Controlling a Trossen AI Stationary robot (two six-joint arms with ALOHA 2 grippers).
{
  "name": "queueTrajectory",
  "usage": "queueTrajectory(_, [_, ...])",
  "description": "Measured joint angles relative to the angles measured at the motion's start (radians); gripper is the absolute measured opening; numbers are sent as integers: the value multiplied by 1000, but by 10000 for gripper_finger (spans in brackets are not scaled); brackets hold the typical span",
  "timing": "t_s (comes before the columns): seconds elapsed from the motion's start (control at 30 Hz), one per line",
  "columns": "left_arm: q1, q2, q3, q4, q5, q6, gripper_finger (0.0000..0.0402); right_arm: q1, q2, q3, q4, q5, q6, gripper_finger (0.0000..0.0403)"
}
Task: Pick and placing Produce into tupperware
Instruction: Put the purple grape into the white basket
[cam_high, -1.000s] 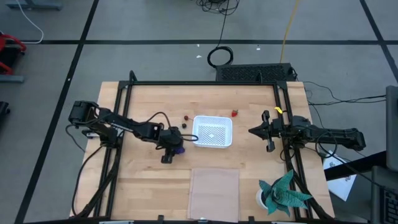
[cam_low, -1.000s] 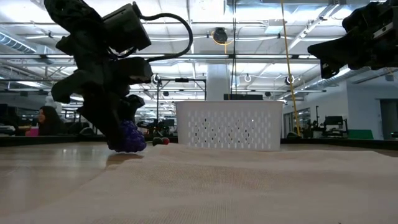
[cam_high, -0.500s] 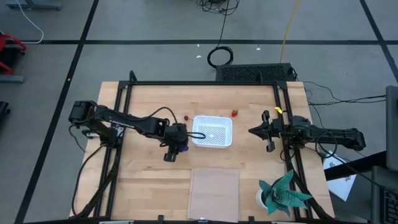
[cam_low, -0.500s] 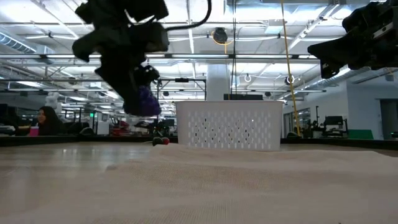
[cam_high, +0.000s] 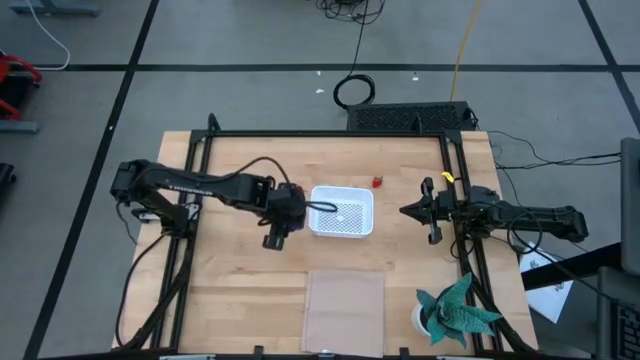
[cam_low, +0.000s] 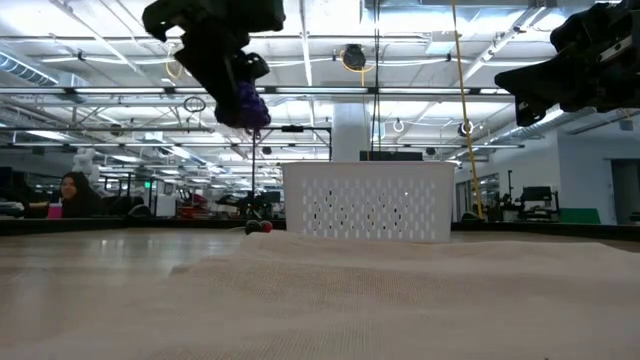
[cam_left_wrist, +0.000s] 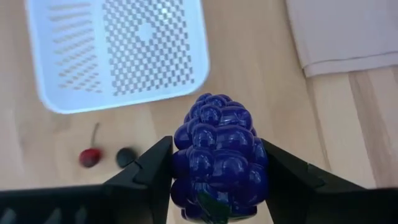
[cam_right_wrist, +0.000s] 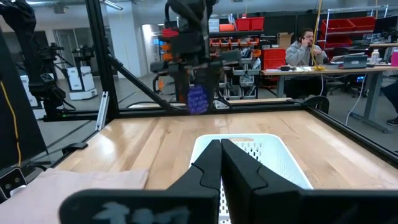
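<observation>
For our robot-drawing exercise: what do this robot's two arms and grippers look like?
Both arms are black, slim and jointed. The left arm carries a looping black cable near its wrist. The left gripper has two flat, wedge-shaped black fingers. The right gripper has matching angular fingers, and a yellow marking shows near its wrist.

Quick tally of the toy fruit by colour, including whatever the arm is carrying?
Purple-blue: 1, the grape bunch held in the left gripper above the table, beside the white container.
Red: 2, the strawberry and the cherry, both on the table.
Dark: 1, the berry next to the cherry.
Total: 4; none in the container.
</observation>
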Motion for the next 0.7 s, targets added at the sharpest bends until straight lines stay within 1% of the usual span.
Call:
queueTrajectory(0.27, [64,0,80,-140,-3,12,189,0,0,0,-6,0,-2,0])
queueTrajectory(0.37, [86,-3,105,-170,-23,15,189,0,0,0,-7,0,-3,0])
queueTrajectory(0.53, [119,-54,121,-181,-29,12,189,0,0,0,-7,0,-1,0])
queueTrajectory(0.7, [148,-137,124,-189,-29,-17,189,0,0,0,-12,0,-1,0])
